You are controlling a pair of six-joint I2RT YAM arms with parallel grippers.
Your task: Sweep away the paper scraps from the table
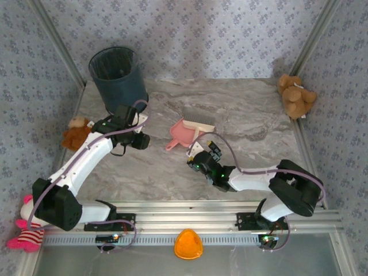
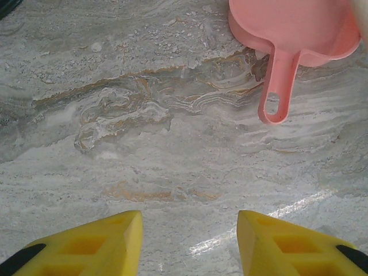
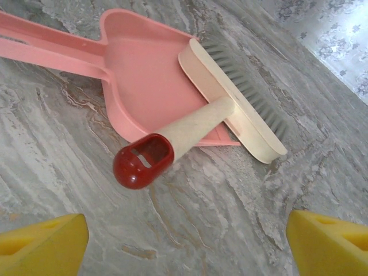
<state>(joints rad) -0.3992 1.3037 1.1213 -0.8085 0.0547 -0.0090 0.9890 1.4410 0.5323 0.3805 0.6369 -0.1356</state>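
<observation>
No paper scraps can be seen on the marble table (image 1: pixel 247 115). A pink dustpan (image 1: pixel 179 132) lies at the table's middle, and a cream brush (image 1: pixel 199 119) with grey bristles rests across it. My left gripper (image 1: pixel 142 140) hovers left of the dustpan's handle (image 2: pixel 279 86), open, with bare table (image 2: pixel 172 144) between its yellow fingers (image 2: pixel 103 241). Just near of the dustpan, my right gripper (image 1: pixel 195 156) stands wide open. In its wrist view the brush's red end cap (image 3: pixel 144 161) points at me over the dustpan (image 3: pixel 144 75), apart from both fingertips (image 3: pixel 46 241).
A dark blue bin (image 1: pixel 118 77) stands at the back left. Brown teddy bears sit at the right edge (image 1: pixel 296 95) and the left edge (image 1: pixel 77 132). A pink toy (image 1: pixel 26 230) lies near left, and an orange object (image 1: pixel 188 244) lies below the metal rail (image 1: pixel 190 218).
</observation>
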